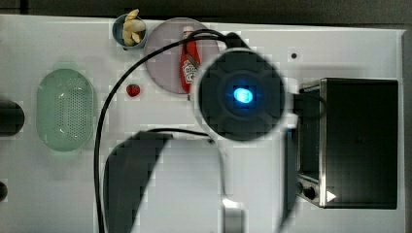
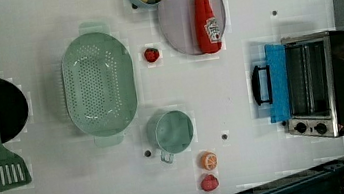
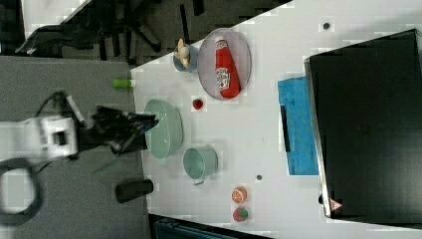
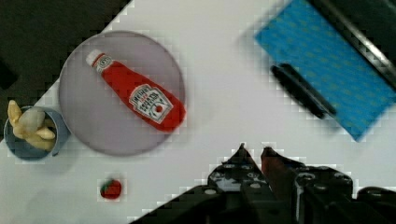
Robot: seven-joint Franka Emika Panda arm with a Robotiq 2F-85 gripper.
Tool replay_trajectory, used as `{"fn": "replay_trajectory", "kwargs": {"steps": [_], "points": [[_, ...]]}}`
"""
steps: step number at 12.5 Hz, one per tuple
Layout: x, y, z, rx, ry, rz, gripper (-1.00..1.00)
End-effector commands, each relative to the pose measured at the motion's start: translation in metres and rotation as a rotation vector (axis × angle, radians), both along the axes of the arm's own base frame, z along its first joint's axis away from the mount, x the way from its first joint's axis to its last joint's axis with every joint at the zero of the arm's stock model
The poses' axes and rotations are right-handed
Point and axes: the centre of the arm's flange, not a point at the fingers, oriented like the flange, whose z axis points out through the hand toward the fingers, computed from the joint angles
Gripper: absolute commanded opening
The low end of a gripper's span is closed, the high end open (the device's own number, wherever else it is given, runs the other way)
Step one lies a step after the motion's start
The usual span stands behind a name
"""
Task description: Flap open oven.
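**Finishing up: door down, pincer clear**

Standing at the tabletop's [image 2: 240,93] far end in the left view's right, the oven [image 2: 327,84] has its blue door [image 2: 277,82] dropped flat. My pincer [image 4: 252,148], nearly clenched, grasps nothing. Job looks done.

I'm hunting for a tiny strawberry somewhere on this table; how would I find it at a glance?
Start at the oven, whose blue door lies flapped down, then cross the white table to the grey plate holding the ketchup bottle. The strawberry lies alone on bare table between that plate and the green colander, the smallest red thing there.
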Motion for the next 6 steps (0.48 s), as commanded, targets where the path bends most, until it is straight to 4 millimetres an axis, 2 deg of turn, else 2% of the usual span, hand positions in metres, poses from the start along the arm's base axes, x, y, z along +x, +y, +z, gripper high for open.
{"fn": "replay_trajectory", "kwargs": {"steps": [1,3,6], "points": [[-0.01,-0.024,0.006,0.013,0.122,-0.11,-0.65],[-0.011,-0.024,0.02,0.015,0.112,-0.107,-0.65],[-0.009,-0.016,0.02,0.012,0.108,-0.082,-0.65]]}}
